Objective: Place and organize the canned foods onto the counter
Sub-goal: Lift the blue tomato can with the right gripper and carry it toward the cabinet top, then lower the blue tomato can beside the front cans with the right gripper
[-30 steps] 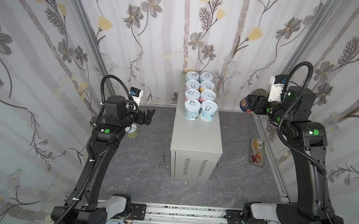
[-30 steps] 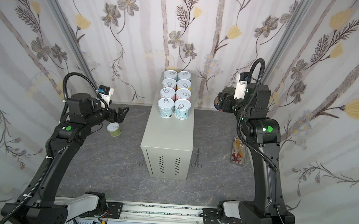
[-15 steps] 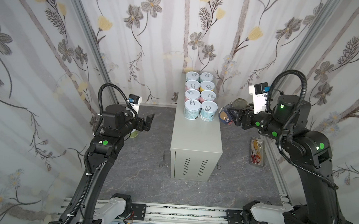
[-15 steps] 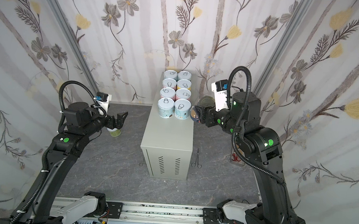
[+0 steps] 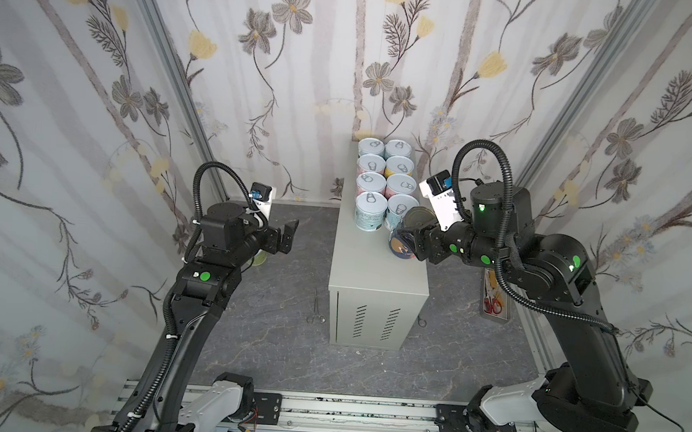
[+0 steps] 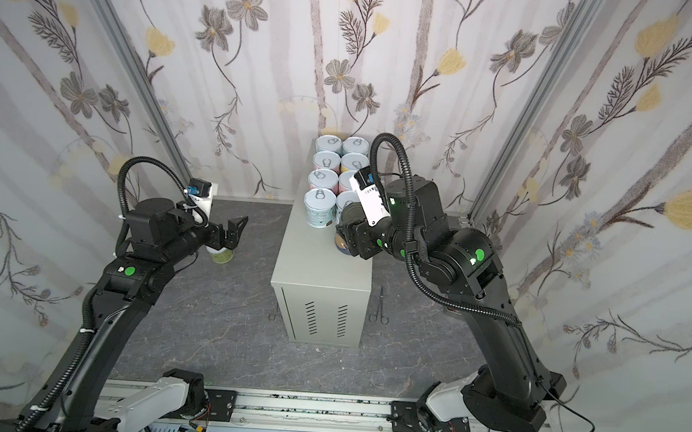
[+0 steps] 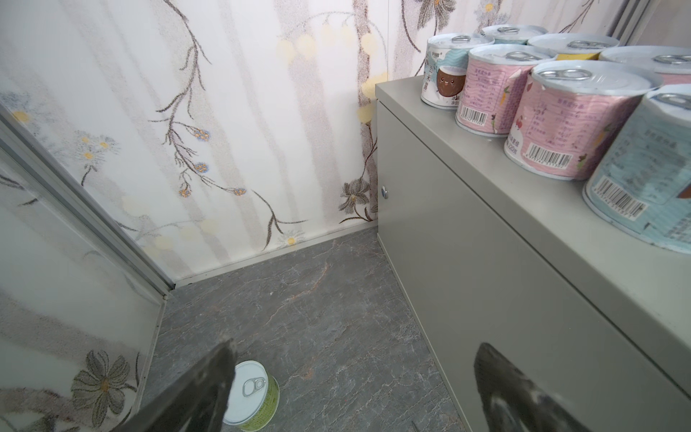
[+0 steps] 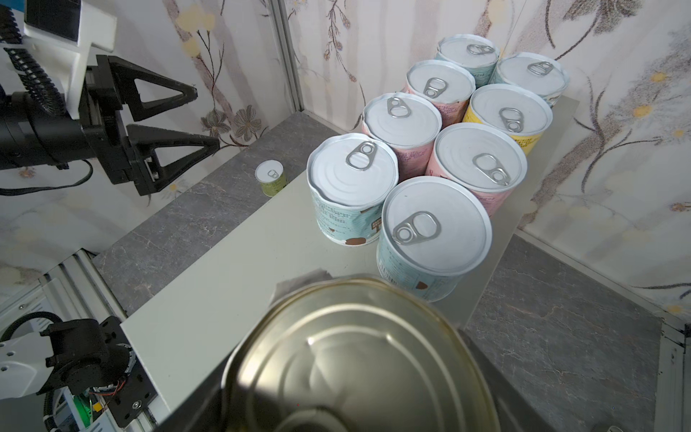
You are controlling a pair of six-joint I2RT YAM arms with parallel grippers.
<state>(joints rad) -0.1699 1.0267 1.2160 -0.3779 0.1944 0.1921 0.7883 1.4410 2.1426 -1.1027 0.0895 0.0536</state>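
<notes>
Barcodes (image 7: 550, 157) on cans (image 7: 577, 112), label print illegible

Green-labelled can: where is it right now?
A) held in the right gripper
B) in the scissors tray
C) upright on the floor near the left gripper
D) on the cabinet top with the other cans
C: the green-labelled can stands upright on the grey floor, apart from the cabinet, near the open left gripper; the right gripper holds a dark-blue can instead.

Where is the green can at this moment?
In both top views the green can stands on the floor left of the counter, below the open left gripper, toward the back-left corner.
</notes>
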